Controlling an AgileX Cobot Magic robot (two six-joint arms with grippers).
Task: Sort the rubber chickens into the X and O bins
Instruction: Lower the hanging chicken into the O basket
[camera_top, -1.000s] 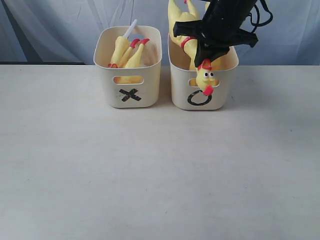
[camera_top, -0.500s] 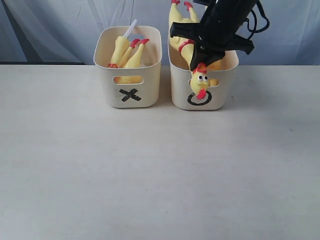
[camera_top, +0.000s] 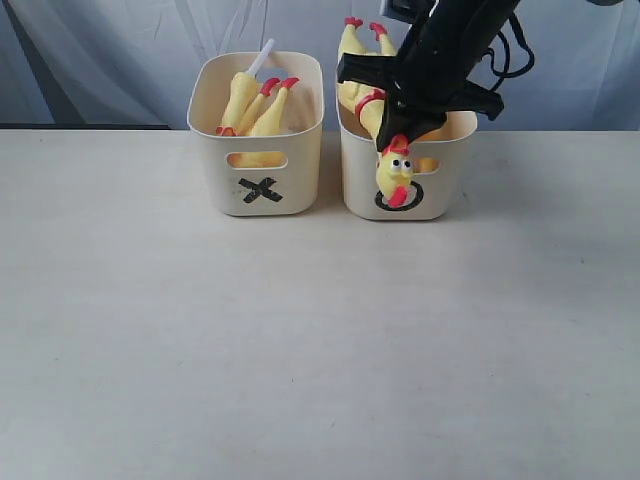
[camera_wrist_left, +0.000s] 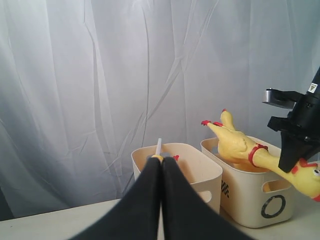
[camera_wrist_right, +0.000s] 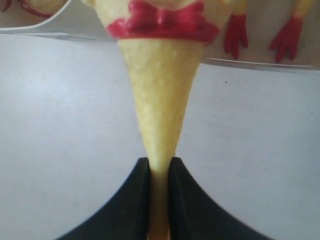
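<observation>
Pale table (camera_top: 300, 350) is topped by the X bin (camera_top: 215, 180) and O bin (camera_top: 450, 185), side by side. One chicken (camera_top: 395, 172) is clamped at the neck by the right gripper (camera_wrist_right: 159, 200), body over the O bin, head hung down its front wall. The left gripper (camera_wrist_left: 161, 167) is seen pressed closed, empty.

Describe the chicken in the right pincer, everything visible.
Yellow, bumpy rubber chicken with red collar, comb, wattle and feet, white eyes. The right pincer is shut on its thin neck. Its body lies tilted over the O bin, feet pointing up at the back, head hanging outside before the front wall, across the O mark.
</observation>
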